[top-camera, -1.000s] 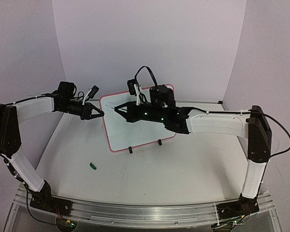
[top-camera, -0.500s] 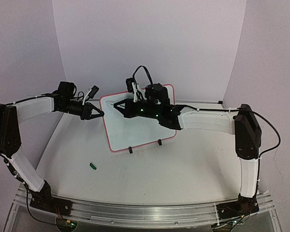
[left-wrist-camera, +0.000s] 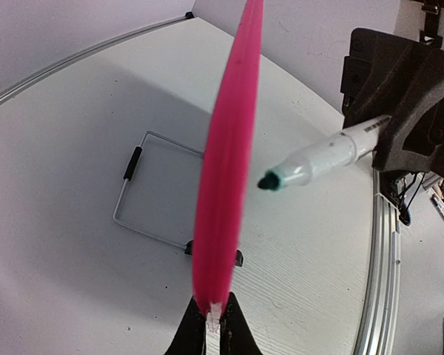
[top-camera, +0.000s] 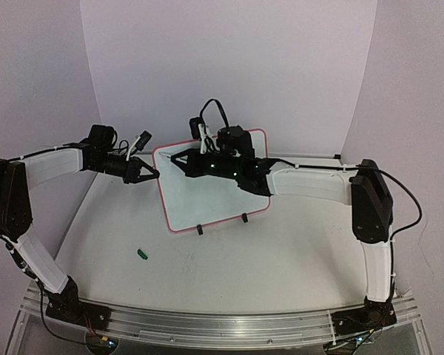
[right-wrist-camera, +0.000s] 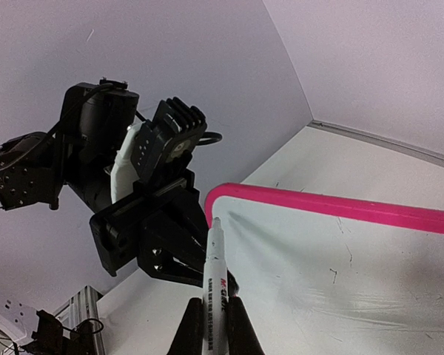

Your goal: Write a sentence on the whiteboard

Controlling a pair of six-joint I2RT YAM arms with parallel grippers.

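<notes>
Right gripper (right-wrist-camera: 213, 316): jaws closed tight on a white marker (right-wrist-camera: 214, 270), uncapped. In the right wrist view its long axis ran 6 to 12 o'clock, tip at 12. The tip sat right by the rounded top corner of the whiteboard (right-wrist-camera: 370, 266), and the white face spread away toward 3 to 4 o'clock.

The left wrist view is edge-on to the board. There the dark marker (left-wrist-camera: 318, 159) tip looked just off the writing face, with a thin gap and no contact, though I can't be certain.

Left gripper (left-wrist-camera: 209, 327): jaws pinched shut on the pink frame of the whiteboard (left-wrist-camera: 226, 170), steadying it.

In the top view the left gripper (top-camera: 149, 174) held the board's 9 o'clock edge. The right gripper (top-camera: 179, 159) reached in from 3 o'clock across the board's upper part.

The whiteboard (top-camera: 207, 203) stood on its feet at mid-table, toward the back, long axis about 9 to 3 o'clock. The sentence was not on it; no green lettering showed, only faint scuffs.

Key relation: the writing arm is the right one. The blank face lay at 4 to 5 o'clock from the tip, so the first stroke likely needs a short push onto the face and then travel toward 3 o'clock.

A small green object (top-camera: 141, 254), possibly the cap, lay on the table (top-camera: 281, 251) at 7 o'clock from the board.
</notes>
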